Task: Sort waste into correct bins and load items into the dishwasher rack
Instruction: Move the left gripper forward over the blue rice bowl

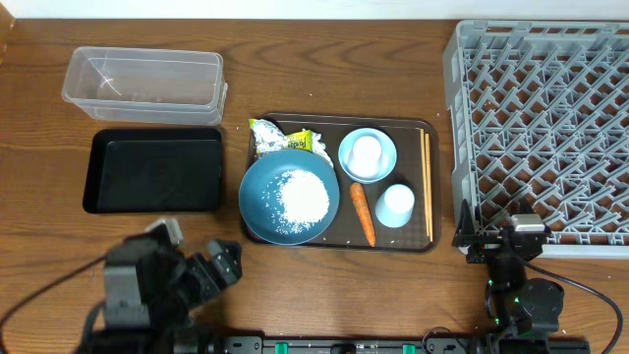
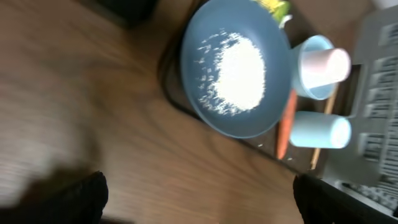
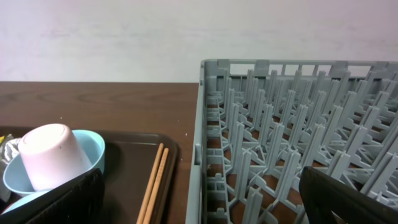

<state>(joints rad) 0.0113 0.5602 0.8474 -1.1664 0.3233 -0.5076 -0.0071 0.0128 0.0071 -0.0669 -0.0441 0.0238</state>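
Note:
The dark blue dish point(image 1: 257, 202) holds a heap of white rice point(image 1: 300, 195) on the brown serving tray. The silver wrapper point(image 1: 278, 136) lies behind it. The small light blue bowl point(image 1: 387, 147) holds a white object. The light blue cup point(image 1: 397, 205), the orange carrot point(image 1: 363, 213) and the chopsticks point(image 1: 427, 187) lie on the tray's right part. The grey rack point(image 1: 550, 128) stands at the right. My left gripper point(image 1: 221, 264) is open and empty over bare wood in front of the dish point(image 2: 205, 37). My right gripper point(image 1: 496, 236) is open and empty at the rack's front left corner point(image 3: 205, 155), next to the chopsticks point(image 3: 154, 183).
The clear tub point(image 1: 142, 79) stands at the back left, with the black tray point(image 1: 155, 172) in front of it. The brown serving tray point(image 1: 432, 236) sits mid-table between the black tray and the rack. Bare wood lies along the front edge.

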